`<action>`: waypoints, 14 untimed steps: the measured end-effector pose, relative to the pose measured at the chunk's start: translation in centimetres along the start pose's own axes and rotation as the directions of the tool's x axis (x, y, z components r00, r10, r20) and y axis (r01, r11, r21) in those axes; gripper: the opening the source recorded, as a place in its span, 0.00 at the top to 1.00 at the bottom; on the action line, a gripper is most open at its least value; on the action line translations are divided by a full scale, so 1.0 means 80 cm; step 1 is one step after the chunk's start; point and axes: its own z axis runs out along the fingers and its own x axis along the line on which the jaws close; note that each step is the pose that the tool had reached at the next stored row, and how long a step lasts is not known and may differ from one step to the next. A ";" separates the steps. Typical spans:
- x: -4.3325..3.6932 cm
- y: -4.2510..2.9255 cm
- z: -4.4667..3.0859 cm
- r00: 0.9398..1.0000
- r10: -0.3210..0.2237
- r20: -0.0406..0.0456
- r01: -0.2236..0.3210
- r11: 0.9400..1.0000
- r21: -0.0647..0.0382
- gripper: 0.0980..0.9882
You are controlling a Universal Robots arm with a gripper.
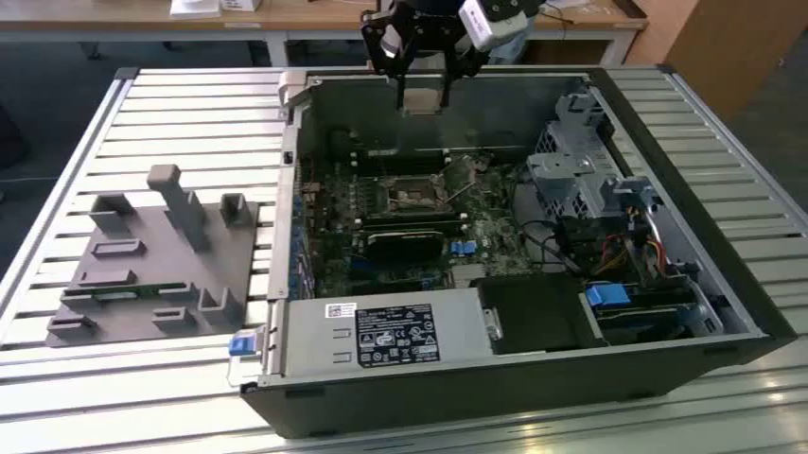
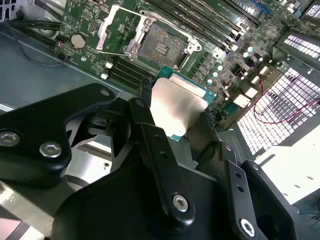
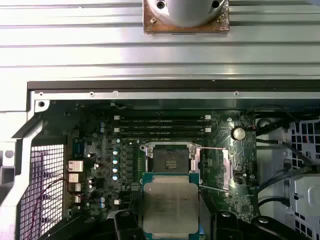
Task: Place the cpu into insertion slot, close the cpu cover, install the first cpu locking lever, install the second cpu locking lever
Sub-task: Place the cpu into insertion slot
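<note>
My gripper (image 1: 423,100) hangs above the far wall of the open grey computer case (image 1: 505,397), shut on the cpu (image 2: 177,106), a flat square chip with a silvery top and green edge. In both wrist views the black fingers (image 2: 145,92) clamp the cpu's (image 3: 170,202) two opposite sides. Below it on the green board lies the insertion slot (image 3: 170,159) (image 2: 160,45) (image 1: 411,196), dark in the centre and uncovered. The cpu cover (image 3: 216,169) (image 2: 112,27) is swung open beside the slot. Thin wire levers (image 3: 212,148) stand out along the cover.
Long black memory strips (image 3: 160,125) run next to the slot. A drive cage (image 1: 593,180) and cables fill the case on the exterior view's right, and a labelled power supply (image 1: 378,336) sits at the near end. A grey fixture block (image 1: 151,265) rests on the slatted table (image 1: 127,397).
</note>
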 end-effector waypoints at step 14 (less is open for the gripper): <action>0.000 0.0001 0.0000 0.999 0.041 0.004 -0.041 0.999 -0.001 0.51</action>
